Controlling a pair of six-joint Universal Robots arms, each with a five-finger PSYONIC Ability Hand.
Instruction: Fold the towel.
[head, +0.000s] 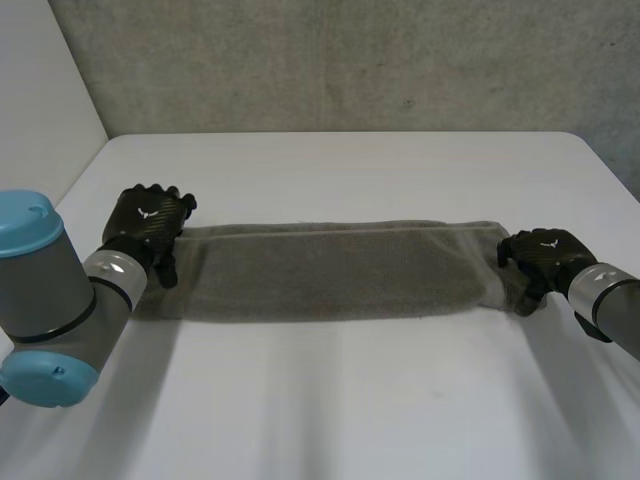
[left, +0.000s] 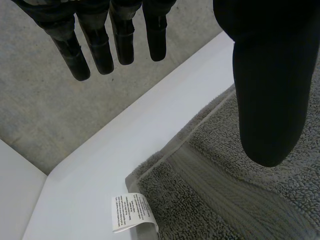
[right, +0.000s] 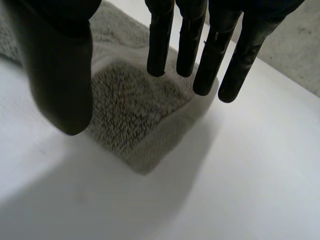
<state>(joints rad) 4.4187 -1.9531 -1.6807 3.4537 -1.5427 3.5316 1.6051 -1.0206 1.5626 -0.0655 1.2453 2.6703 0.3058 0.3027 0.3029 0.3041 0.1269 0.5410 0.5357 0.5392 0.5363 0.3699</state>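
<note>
A grey towel lies folded into a long strip across the middle of the white table. My left hand is at its left end and my right hand at its right end. In the left wrist view the fingers are straight and the thumb hangs over the towel, holding nothing. A white label sticks out at that corner. In the right wrist view the straight fingers and thumb stand apart above the towel's corner.
The table's far edge runs along a grey concrete wall. A white panel stands at the left. Bare tabletop lies in front of and behind the towel.
</note>
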